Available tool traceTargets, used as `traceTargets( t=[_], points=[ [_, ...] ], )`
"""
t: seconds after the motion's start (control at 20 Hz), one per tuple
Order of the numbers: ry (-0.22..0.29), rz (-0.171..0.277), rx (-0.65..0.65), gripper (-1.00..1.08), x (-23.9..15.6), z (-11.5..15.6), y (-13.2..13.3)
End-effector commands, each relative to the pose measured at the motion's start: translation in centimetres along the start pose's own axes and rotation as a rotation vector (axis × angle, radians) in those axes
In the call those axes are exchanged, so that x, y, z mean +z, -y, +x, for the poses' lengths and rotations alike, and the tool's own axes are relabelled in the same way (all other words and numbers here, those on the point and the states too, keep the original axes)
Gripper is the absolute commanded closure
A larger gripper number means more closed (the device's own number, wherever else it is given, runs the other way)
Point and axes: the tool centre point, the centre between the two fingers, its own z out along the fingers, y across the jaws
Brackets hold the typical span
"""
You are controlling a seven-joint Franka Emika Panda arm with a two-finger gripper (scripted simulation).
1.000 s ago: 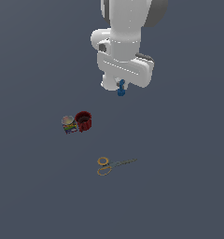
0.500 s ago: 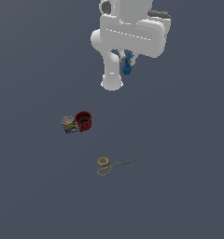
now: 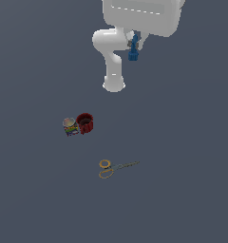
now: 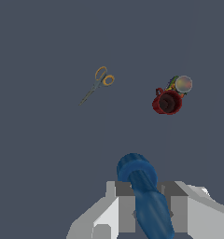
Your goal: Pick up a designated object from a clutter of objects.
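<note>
The gripper [image 4: 146, 205] is clamped on the blue piece [image 4: 143, 193], held high above the worktop [image 3: 182, 156]. Good practice now: keep the squeeze firm and lift vertically, clear of the scissors [image 4: 97, 84], red cup [image 4: 167, 101] and can [image 4: 181, 84] far below.

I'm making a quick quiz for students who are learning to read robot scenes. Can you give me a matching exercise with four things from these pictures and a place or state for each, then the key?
Things:
1. blue piece
2. red cup
3. multicoloured can
4. yellow-handled scissors

Places or states:
A. lying flat on the surface, apart from the other items
B. held between the fingers of the gripper, raised off the surface
C. standing open side up, right beside the can
D. on the cup's side towards the exterior view's left

Pairs: 1-B, 2-C, 3-D, 4-A
</note>
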Motion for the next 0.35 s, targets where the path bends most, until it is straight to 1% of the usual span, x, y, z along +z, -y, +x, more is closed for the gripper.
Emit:
traceTargets(
  t=[0.0,0.3],
  points=[
    [0.001,-0.001,0.000,1.08,-0.53,-0.06,0.07],
    [0.001,-0.001,0.000,1.08,-0.48,0.01,0.13]
  ],
)
